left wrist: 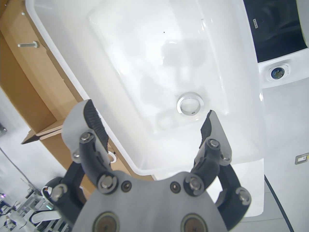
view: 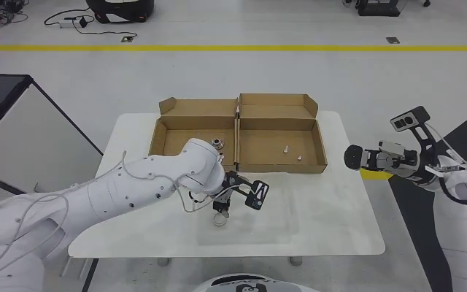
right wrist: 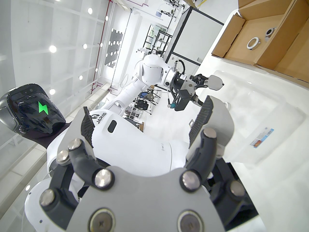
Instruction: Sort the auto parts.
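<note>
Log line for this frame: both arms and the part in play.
left end effector open, pointed at ring in tray | right end effector open, at table edge

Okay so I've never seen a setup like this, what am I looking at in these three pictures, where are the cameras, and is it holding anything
It is a two-armed robot sorting metal parts at a white table. One picture looks down from above its arms; the other two come from cameras on its wrists, so each shows its own pincer up close. The left pincer is open over a clear tray, close to a metal ring lying in it. The right pincer is open too, beside the table's right edge. Neither holds anything. At the table's far edge stand two open cardboard boxes: the left box has ring-like parts, the right box has bolts.
</note>
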